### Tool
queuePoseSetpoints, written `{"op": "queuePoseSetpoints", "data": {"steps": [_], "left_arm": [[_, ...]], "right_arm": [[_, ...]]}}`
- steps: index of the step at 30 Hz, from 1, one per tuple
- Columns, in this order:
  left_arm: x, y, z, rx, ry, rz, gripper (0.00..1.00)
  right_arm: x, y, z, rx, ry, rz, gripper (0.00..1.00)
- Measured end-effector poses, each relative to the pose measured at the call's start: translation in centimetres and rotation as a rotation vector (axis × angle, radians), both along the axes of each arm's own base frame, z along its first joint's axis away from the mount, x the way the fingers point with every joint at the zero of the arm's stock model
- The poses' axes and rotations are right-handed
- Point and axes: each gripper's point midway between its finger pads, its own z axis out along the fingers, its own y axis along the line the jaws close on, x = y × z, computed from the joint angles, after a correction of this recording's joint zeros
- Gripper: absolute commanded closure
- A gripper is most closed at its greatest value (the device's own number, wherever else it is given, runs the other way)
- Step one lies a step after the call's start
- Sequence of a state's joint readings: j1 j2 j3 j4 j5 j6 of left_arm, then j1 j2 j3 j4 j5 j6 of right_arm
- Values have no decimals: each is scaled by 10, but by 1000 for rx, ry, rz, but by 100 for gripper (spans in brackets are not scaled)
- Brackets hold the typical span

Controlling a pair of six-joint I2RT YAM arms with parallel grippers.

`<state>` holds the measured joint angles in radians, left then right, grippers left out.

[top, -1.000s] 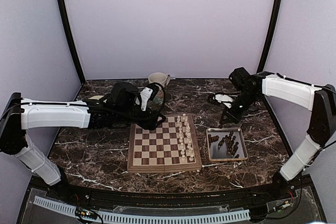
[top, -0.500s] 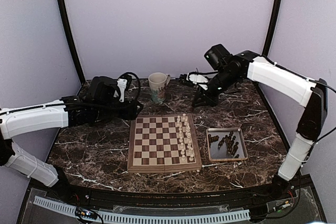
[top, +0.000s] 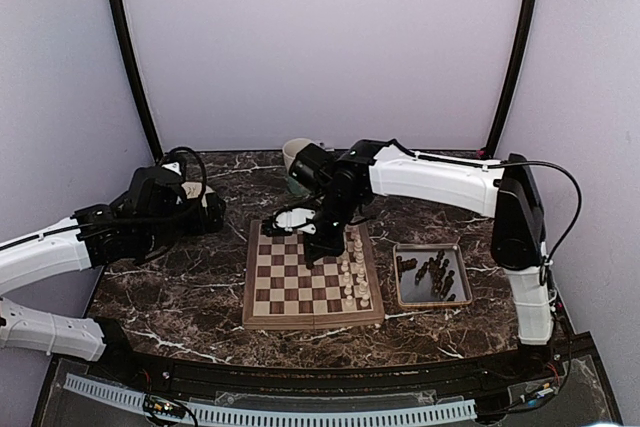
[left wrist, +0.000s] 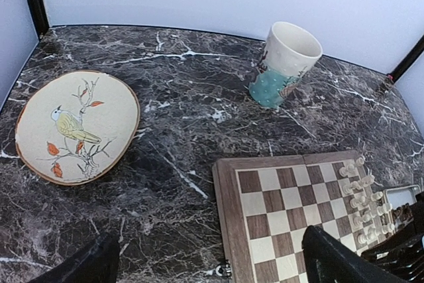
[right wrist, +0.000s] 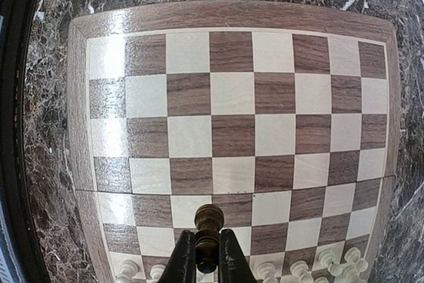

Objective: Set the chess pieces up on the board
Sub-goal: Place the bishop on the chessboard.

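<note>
The board (top: 300, 287) lies mid-table, with cream-white chessmen (top: 352, 269) in its two right columns. Several dark chess pieces (top: 432, 272) lie in a metal tray (top: 405, 299) to its right. My right gripper (top: 314, 249) hangs over the board's far middle squares. In the right wrist view it (right wrist: 207, 256) is shut on a dark brown pawn (right wrist: 209, 220), held above the board (right wrist: 232, 117). My left gripper (top: 212, 217) is left of the board, open and empty; its fingertips (left wrist: 338, 263) frame the board's corner (left wrist: 228, 230).
A cream and teal mug (left wrist: 285, 64) stands behind the board; my right arm partly hides it in the top view (top: 292, 150). A bird-painted plate (left wrist: 76, 126) lies at far left. White chessmen (right wrist: 331, 260) stand just to the right of my right fingers.
My right arm swung from beside the tray, up round the back, to over the board with the pawn. My left arm pulled back leftward from the board's far-left corner.
</note>
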<state>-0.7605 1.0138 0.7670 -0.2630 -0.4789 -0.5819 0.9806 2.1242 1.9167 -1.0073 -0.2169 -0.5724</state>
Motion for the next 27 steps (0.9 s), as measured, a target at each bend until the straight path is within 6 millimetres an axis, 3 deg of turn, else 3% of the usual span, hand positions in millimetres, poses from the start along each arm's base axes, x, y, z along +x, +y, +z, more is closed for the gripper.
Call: {"op": "queuePoseSetpoints", "data": {"steps": [7, 13, 18, 24, 27], "left_arm": [[-6, 24, -3, -15, -30, 93, 1], [-8, 27, 1, -32, -56, 93, 1], [-4, 23, -9, 31, -38, 72, 2], [3, -13, -26, 167, 34, -140, 29], [4, -42, -17, 179, 47, -294, 43]], "right_arm": [[-2, 20, -13, 2, 18, 24, 94], [-2, 20, -39, -40, 47, 24, 92], [-1, 23, -40, -35, 43, 22, 71], [2, 18, -28, -23, 44, 10, 68], [2, 0, 3, 41, 68, -12, 67]]}}
